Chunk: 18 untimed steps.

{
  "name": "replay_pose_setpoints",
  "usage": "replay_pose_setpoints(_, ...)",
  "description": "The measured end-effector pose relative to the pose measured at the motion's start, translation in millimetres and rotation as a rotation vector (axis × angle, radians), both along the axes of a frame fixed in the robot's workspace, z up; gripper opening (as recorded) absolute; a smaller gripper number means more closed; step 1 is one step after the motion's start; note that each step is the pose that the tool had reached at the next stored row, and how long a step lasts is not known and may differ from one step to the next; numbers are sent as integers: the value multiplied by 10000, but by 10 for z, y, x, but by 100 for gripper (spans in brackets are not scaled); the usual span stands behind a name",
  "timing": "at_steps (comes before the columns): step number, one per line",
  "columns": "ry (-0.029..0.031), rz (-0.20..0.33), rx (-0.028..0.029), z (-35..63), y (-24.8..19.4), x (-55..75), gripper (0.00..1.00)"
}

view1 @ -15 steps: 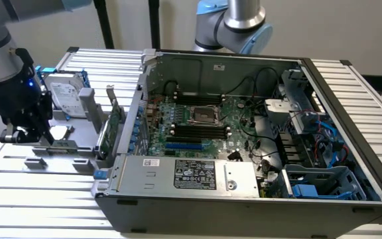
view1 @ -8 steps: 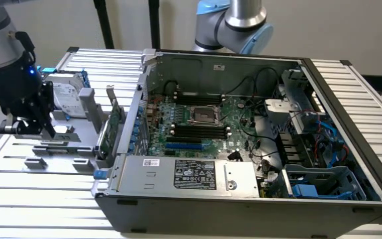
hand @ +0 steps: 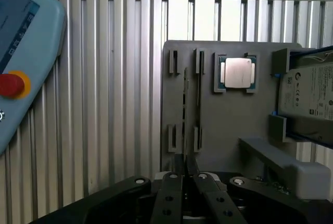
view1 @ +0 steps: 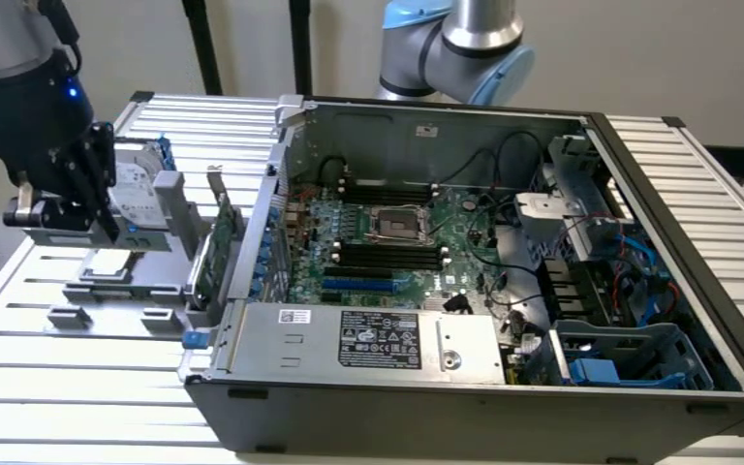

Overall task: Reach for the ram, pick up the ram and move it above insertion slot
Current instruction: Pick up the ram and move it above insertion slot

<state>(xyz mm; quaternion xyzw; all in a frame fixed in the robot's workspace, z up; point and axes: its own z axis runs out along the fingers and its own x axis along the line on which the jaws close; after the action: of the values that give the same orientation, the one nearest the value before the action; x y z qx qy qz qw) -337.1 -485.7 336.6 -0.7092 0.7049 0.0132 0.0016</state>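
Note:
The ram (hand: pixel 183 110) shows edge-on as a thin dark stick with small chips. It runs out from between my fingertips over the grey holder (hand: pixel 229 125). My gripper (hand: pixel 184 171) is shut on it, with the jaws nearly together. In the exterior view my gripper (view1: pixel 104 225) hangs above the holder (view1: pixel 113 289), at the exterior view's left of the open computer case (view1: pixel 476 407). The black insertion slots (view1: pixel 386 254) lie on the motherboard inside the case, well away from my gripper.
A silver hard drive (view1: pixel 139 194) (hand: pixel 312 94) stands in the holder beside my gripper. A wider green card (view1: pixel 224 247) stands by the case wall. A processor chip (hand: pixel 237 73) sits in the holder. A pendant with a red button (hand: pixel 11 84) lies on the slatted table (hand: pixel 114 104).

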Motion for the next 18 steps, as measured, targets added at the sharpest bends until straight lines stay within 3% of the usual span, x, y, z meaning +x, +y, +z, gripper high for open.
replay_pose_setpoints(10, 16, 79, 95, 375, 0, 336, 13)
replay_pose_setpoints(18, 44, 111, 261, 534, 0, 672, 13)
